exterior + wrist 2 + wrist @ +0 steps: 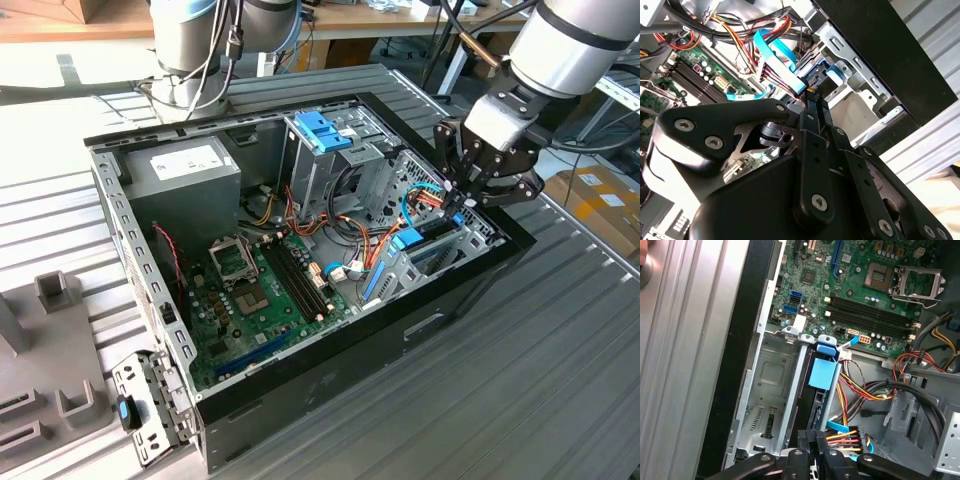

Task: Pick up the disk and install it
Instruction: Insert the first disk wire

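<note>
Disk [821,374] in bay, first wrist view

A ribbed grey metal worktable [480,400] fills the foreground; wooden benches [400,20] run along twelve o'clock; cardboard boxes [605,200] sit at three o'clock; bright light washes ten o'clock.

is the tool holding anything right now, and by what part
Cannot be told. The tool sits at the rear end of the blue-railed dark metal disk standing in the grey drive bay; contact is hidden.
</note>
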`<state>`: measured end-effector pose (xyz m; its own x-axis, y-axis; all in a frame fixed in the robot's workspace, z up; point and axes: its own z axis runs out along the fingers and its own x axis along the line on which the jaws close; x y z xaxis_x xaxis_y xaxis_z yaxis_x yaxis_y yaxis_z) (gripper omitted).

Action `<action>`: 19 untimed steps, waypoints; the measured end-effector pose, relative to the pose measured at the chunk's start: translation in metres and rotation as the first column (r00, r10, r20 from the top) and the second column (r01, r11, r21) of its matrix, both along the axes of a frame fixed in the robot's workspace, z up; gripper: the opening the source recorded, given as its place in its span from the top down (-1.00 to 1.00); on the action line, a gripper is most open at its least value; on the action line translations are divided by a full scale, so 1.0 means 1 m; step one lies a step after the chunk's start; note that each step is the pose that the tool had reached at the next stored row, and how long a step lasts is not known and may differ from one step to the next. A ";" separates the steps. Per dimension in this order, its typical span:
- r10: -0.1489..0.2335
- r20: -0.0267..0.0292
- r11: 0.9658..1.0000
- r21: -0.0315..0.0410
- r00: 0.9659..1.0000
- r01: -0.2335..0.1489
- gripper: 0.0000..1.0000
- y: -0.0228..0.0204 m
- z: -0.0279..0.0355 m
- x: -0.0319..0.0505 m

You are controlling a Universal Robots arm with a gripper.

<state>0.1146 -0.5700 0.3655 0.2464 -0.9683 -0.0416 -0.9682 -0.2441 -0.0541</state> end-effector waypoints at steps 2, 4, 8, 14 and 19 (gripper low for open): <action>-0.012 0.000 1.000 0.000 1.000 0.012 0.66 0.0000 0.0000 0.0000; -0.022 0.000 1.000 0.000 1.000 0.022 0.66 0.0000 -0.0001 0.0000; -0.050 0.000 0.999 0.000 0.999 0.050 0.66 0.0000 -0.0002 0.0000; -0.087 0.000 0.996 0.000 0.996 0.087 0.66 -0.0001 -0.0003 0.0000; -0.127 0.000 0.992 0.000 0.992 0.127 0.66 0.0000 -0.0004 0.0000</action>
<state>0.1146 -0.5701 0.3651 0.1210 -0.9918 -0.0416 -0.9915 -0.1187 -0.0541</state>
